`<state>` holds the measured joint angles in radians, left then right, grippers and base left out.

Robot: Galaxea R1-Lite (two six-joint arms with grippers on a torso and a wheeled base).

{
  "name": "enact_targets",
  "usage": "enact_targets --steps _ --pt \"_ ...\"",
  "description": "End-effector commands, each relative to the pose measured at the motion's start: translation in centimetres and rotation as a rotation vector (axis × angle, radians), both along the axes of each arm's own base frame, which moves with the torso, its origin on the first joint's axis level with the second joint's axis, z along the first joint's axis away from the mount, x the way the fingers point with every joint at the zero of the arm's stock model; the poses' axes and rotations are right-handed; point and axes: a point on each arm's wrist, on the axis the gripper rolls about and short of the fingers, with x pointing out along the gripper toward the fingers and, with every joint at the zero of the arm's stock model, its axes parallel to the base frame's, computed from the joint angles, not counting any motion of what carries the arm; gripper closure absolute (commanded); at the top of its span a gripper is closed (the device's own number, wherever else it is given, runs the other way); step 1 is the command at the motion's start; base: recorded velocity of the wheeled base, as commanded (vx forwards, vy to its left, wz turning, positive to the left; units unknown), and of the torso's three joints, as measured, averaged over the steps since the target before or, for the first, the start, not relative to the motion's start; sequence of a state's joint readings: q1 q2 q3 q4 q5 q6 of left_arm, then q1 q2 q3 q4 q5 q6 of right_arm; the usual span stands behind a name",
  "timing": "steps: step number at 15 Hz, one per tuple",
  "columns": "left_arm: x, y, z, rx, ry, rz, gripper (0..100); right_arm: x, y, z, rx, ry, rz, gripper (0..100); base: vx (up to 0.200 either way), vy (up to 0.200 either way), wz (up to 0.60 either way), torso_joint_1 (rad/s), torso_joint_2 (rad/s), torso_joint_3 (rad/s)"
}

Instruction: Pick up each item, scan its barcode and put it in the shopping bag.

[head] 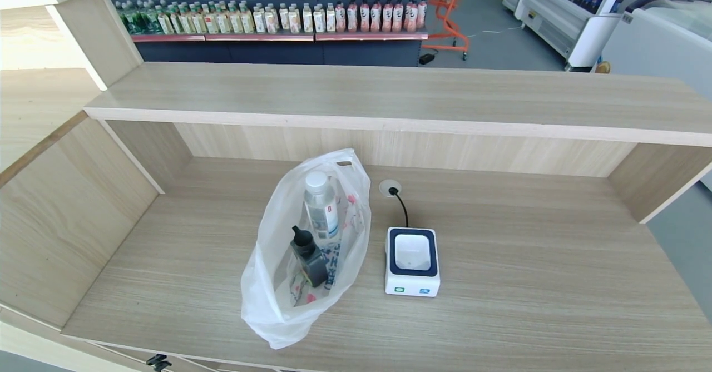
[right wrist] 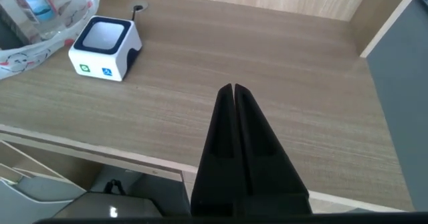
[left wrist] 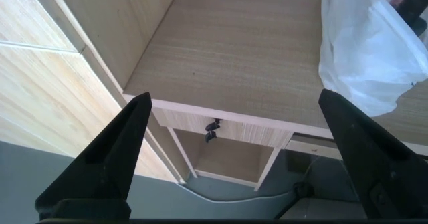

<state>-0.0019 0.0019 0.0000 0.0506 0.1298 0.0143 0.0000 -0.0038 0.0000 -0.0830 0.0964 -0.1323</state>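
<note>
wood counter [head: 528, 283], bag [head: 266, 311] (two bottles [head: 321, 205], seemingly), scanner [head: 412, 261]

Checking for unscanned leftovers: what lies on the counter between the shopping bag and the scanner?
Only bare counter, as the head view shows, between shopping bag and scanner.

We see the right pincer [right wrist: 232, 88] with its two dark fingers [right wrist: 224, 130] pressed flat together and nothing between them, hanging over the table [right wrist: 281, 63] near its front edge. Well apart from it, a white barcode scanner [right wrist: 105, 48] with a dark blue frame around its pale window stands on the wood. Behind it a black cable [right wrist: 137, 10] enters a round hole. Just beside the scanner lies the translucent shopping bag [right wrist: 30, 53], with a clear bottle [right wrist: 30, 0] inside.
</note>
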Motion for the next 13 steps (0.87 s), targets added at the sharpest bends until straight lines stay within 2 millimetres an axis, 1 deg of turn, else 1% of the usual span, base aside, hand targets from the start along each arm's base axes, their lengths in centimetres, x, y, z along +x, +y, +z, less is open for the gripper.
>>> enact_targets --steps 1,13 --pt "0.00 0.00 0.00 0.000 0.000 0.001 0 0.03 0.00 0.01 0.000 0.004 0.000 100 0.000 0.000 0.00 0.000 0.00 0.000" --pt "0.00 0.00 -0.02 0.000 0.001 0.001 0 0.03 0.00 0.01 -0.006 0.003 0.001 100 0.000 0.000 0.00 0.000 0.00 0.000"
